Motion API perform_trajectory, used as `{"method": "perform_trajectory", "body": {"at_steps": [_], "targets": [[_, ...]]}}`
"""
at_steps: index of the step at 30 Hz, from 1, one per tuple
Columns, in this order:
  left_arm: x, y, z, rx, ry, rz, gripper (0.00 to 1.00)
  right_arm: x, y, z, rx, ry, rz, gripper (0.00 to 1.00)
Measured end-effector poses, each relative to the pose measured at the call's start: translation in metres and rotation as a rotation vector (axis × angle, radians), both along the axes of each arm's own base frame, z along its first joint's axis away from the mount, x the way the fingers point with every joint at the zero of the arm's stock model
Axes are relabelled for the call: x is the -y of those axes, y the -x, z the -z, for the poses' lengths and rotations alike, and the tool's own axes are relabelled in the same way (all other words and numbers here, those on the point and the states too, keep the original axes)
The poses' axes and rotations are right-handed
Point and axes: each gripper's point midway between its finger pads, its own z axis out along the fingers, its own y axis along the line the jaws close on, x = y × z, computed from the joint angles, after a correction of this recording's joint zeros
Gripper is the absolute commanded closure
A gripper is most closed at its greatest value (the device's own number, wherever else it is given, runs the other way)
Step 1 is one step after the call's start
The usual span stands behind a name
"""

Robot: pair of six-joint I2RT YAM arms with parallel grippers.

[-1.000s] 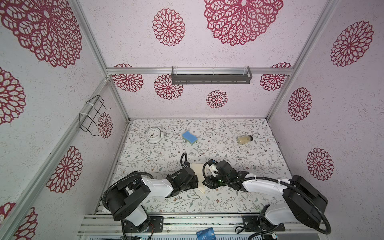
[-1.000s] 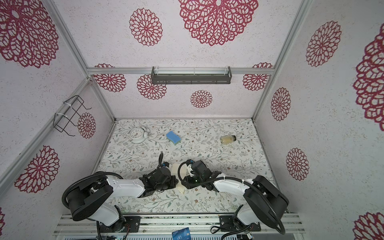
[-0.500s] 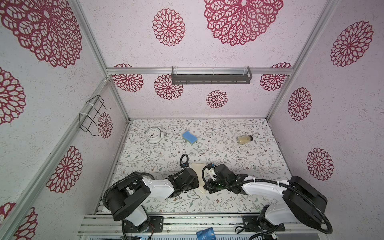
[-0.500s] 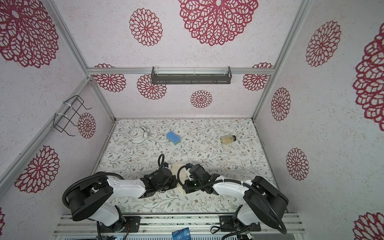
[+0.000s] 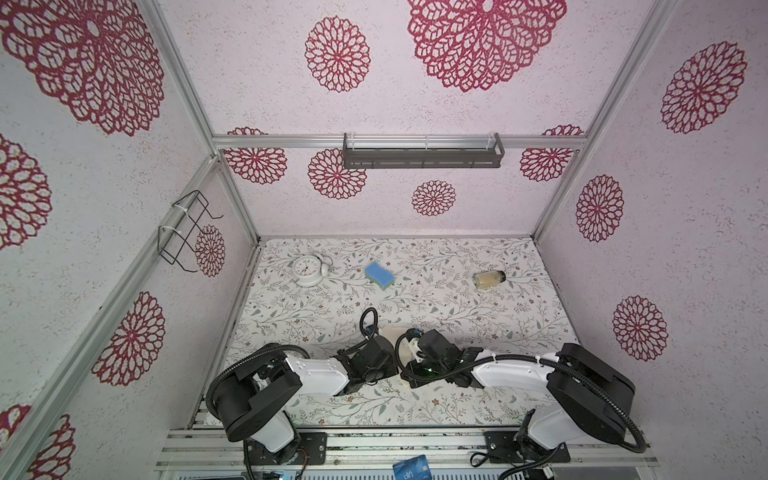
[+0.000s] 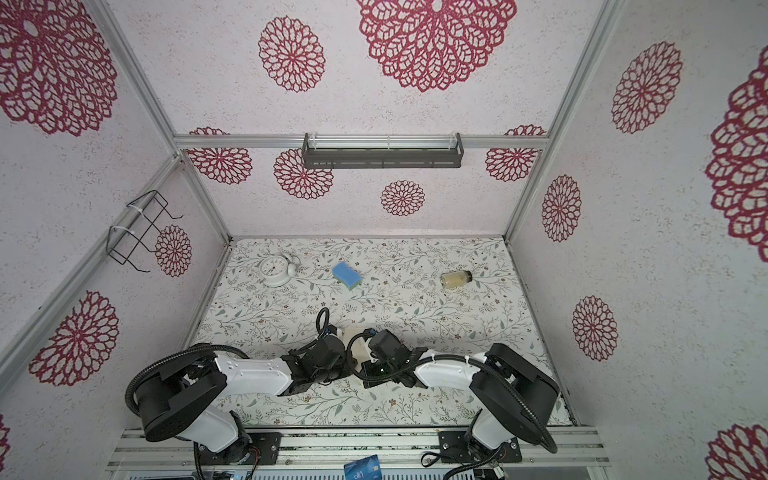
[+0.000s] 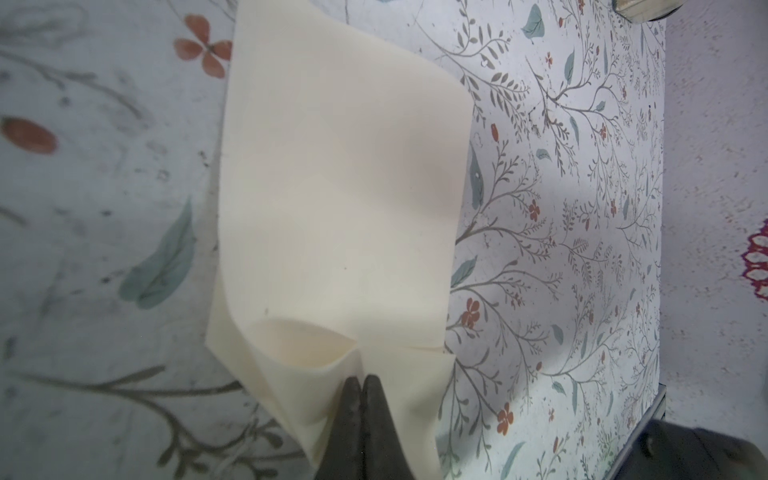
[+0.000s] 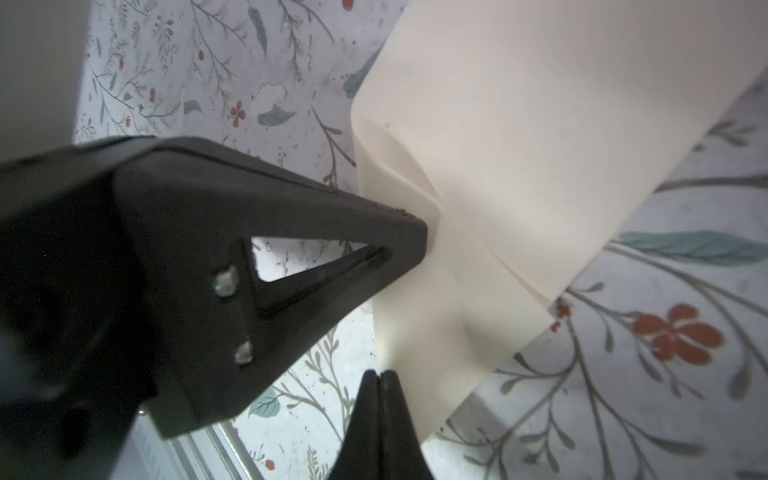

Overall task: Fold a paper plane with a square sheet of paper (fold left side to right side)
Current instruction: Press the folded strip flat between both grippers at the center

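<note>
Sheet: Your square sheet of paper (image 5: 390, 332) sat at 6 o'clock on the floral table (image 5: 457, 307). Both top views showed only a cream strip of it between the two wrists.
Sheet shape: It was bent over on itself, one layer curling loosely above the other, with no sharp crease pressed in.
Left gripper: You had the left gripper (image 7: 360, 380) closed tight, its tips pinching the sheet's doubled edge.
Right gripper: Your right gripper (image 8: 379, 376) was closed too, jaws together at the sheet's edge and apparently nipping it, just beside the left one.
Around it: From the sheet, the blue sponge (image 5: 379, 275) lay at 12 o'clock, the alarm clock (image 5: 307, 270) at 10 and the jar (image 5: 489, 279) at 2, all well apart from it.
</note>
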Motion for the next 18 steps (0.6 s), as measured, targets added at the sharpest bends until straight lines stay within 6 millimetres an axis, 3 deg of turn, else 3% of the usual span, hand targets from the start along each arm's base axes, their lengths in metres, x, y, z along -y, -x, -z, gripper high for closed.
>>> {"method": "perform_trajectory", "body": {"at_steps": [5,18], "targets": [[0.0,0.0,0.0,-0.002,-0.004,-0.001,1.0,0.003,0.0,0.011,-0.012,0.03,0.006,1.0],[-0.013,-0.005,0.0,-0.006,-0.068,0.009,1.0,0.002,-0.002,0.012,0.006,0.027,0.004,1.0]]}}
